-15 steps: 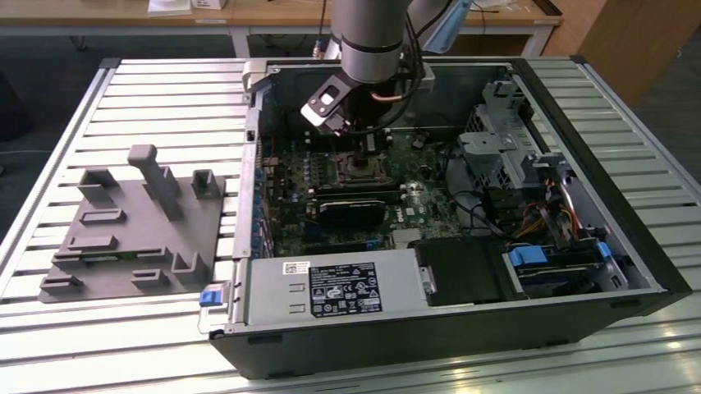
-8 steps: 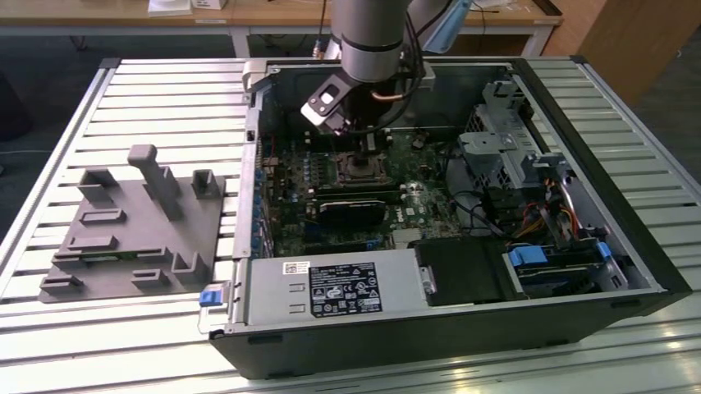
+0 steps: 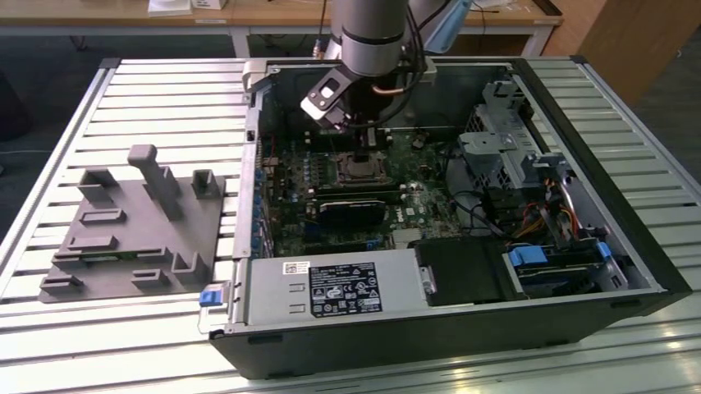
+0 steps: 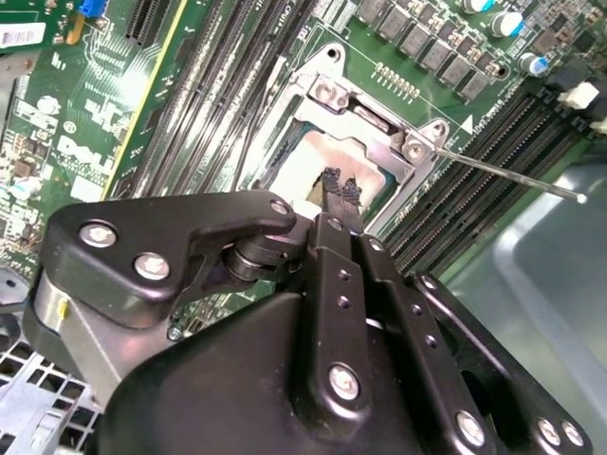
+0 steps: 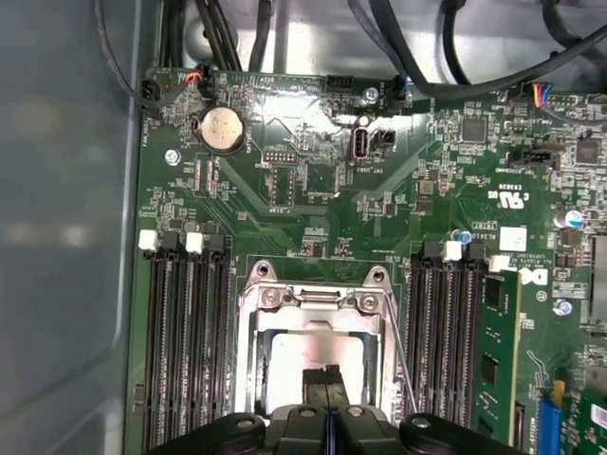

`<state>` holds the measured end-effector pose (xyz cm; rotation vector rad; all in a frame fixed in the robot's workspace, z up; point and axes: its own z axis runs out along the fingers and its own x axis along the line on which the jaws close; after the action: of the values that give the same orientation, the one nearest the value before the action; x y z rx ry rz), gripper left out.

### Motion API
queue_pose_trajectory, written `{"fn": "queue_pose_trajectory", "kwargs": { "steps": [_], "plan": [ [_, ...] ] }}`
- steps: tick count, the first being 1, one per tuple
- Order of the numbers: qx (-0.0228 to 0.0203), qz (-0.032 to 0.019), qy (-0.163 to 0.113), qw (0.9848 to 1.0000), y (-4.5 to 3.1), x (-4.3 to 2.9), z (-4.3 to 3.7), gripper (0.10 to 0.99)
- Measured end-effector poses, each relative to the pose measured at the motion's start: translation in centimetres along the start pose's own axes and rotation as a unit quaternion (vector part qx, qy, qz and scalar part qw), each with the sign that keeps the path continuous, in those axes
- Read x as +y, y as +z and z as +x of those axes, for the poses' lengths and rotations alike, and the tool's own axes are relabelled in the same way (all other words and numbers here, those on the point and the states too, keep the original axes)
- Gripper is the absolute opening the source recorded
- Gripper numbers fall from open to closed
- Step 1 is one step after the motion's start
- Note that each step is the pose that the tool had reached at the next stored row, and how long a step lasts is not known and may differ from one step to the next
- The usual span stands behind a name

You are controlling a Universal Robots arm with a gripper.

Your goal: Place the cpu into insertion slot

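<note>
So in the exterior view the arm (image 3: 373,33) reaches down into the open computer case (image 3: 613,197), right over the insertion slot (image 3: 356,168). The case sits on a slatted metal worktop (image 3: 143,82) with a grey plastic fixture (image 3: 131,230) beside it on the exterior view's left, and there are desks (image 3: 274,20) and wooden furniture (image 3: 625,33) behind. In the second wrist view the gripper (image 4: 340,190) has its fingers pinched narrow with nothing between them, tips right at the cpu (image 4: 299,175). I can't tell if they're touching. The cpu's silver top lies inside the slot's frame, so the placing looks basically done to me. The wire lever (image 4: 512,175) sticks out, so I'd guess nothing's latched. The first wrist view agrees: the cpu is in the frame, with memory slots (image 5: 185,332) on either side.
</note>
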<state>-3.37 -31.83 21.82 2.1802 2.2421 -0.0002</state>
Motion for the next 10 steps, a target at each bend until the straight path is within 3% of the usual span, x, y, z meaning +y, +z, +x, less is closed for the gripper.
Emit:
{"fn": "queue_pose_trajectory", "kwargs": {
  "steps": [10],
  "plan": [
    [0.0000, 0.0000, 0.000, 1.0000, -1.60, 0.02, -0.02, 0.106]
  ]
}}
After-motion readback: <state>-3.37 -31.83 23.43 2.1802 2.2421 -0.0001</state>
